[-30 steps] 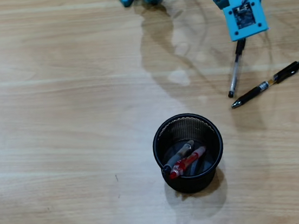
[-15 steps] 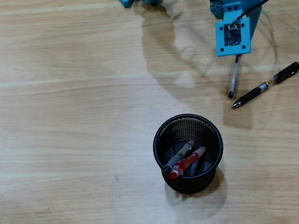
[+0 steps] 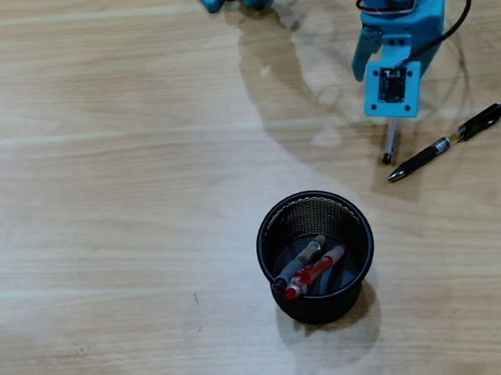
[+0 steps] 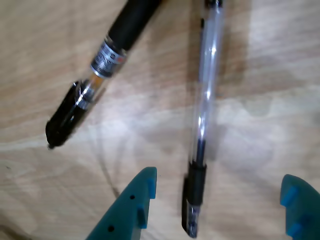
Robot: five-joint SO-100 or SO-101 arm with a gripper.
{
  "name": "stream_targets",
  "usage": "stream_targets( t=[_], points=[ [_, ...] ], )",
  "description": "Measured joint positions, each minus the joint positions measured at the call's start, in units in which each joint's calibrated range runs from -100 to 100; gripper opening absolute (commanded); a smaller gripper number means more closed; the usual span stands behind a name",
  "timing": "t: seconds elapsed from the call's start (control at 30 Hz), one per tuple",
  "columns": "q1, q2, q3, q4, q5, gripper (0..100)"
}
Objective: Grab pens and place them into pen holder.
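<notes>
The tool is hanging spread wide over a clear-barrelled pen, grasping nothing. In the wrist view its two teal fingers are standing either side of the pen's dark end, with the barrel running up the picture between them. That straddling pose suits a pinch across the barrel, so the step in hand is probably the approach to a grasp. The fingers are not touching the pen as far as the picture shows, and how high they are above the bench cannot be told.

In the overhead view the arm is covering most of this pen, so only its lower tip is showing below the blue wrist block. Just to the right, a black pen with an orange band is lying slantwise on the wood. The two pens are close together but not touching; in the wrist view the black one is sitting to the left of the clear one, outside the fingers. A closing pinch should therefore catch only one pen.

The pen holder is standing upright, nearer and to the left of both loose pens. Inside it a red pen and a greyish pen are leaning against the wall. So two pens appear stowed and two are waiting.
</notes>
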Motion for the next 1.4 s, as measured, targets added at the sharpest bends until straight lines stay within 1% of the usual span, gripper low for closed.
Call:
stream_targets(
  t=[0.17, 0.23, 0.33, 0.47, 0.57, 0.77, 0.83, 1.4],
  points=[
    [-1.81, 5.69, -0.09, -6.91, -0.1, 28],
    [-2.19, 7.73, -0.09, -8.55, -0.99, 28],
    [-3.14, 9.52, -0.44, -9.32, -3.07, 28],
    [-4.57, 10.96, -1.69, -9.5, -4.32, 26],
    [-4.76, 11.72, -2.13, -9.5, -4.32, 21],
    [-4.86, 12.06, -2.4, -9.5, -4.53, 5],
    [-4.86, 12.49, -2.22, -9.5, -4.53, 2],
    [-4.76, 12.91, -1.95, -10.19, -4.58, 2]
  ],
)
